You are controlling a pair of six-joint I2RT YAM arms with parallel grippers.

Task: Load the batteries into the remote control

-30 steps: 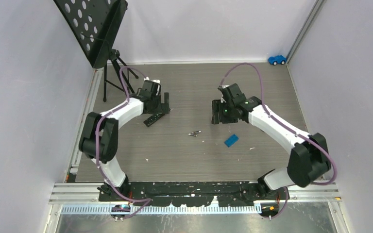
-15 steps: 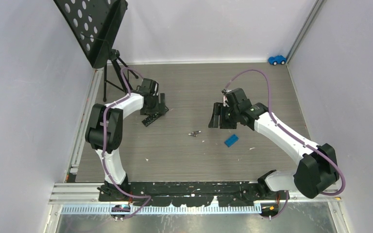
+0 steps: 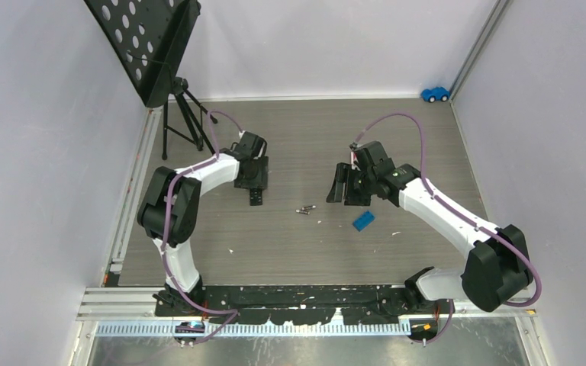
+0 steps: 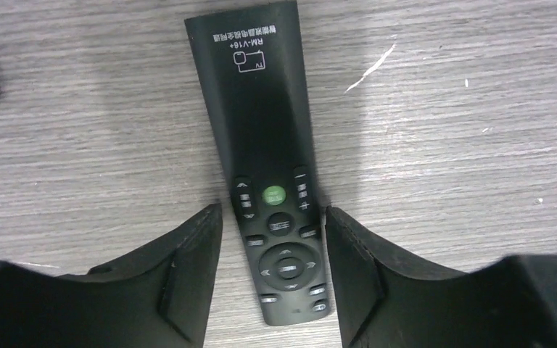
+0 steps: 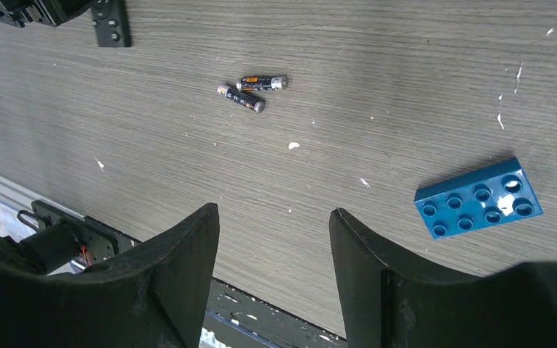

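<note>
The black remote control lies buttons-up on the wooden table. My left gripper straddles its button end. The right finger is at the remote's edge, and a strip of table shows beside the left finger, so the jaws stand open. From above, only one end of the remote pokes out beneath the left gripper. Two dark batteries with silver ends lie side by side mid-table, also seen as the batteries from above. My right gripper hovers open and empty right of them, the same right gripper from above.
A blue studded block lies on the table just right of the batteries, the same block from above. A black music stand occupies the back left corner. A small blue toy car sits at the back right.
The left arm swung right over the remote and its jaws narrowed around the remote, which now lies straighter beneath them. The right gripper shifted slightly toward the front, then held still.
</note>
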